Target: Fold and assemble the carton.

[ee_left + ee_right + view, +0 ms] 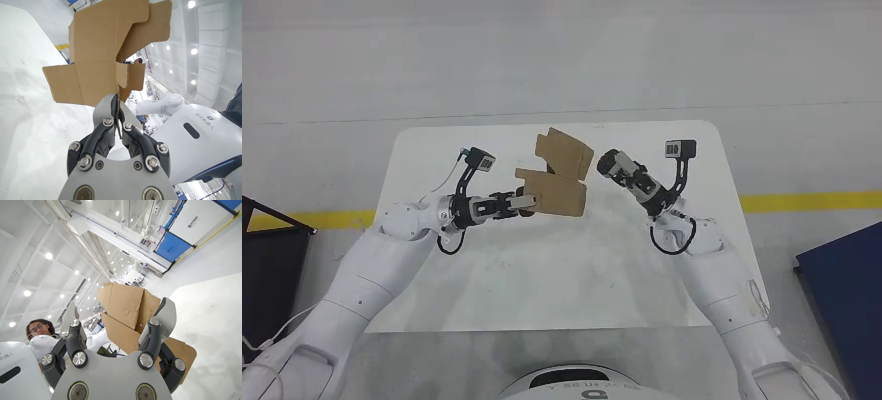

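Top view: half-folded brown cardboard carton [560, 180] aloft over the white table's [542, 290] far half. Pinched at a panel edge by the clenched left gripper [117, 106]; right gripper [119, 308] splayed just beside. Close right on the opposite wall near a crease, then press square. Seemingly lengthwise near-to-far, flaps pointing away.

Lighting, as I see it: bright, even, from round ceiling lamps [48, 255]. White counter [542, 290] near glare; shadows soft. Wrist views: strong bowing of straight lines toward edges.
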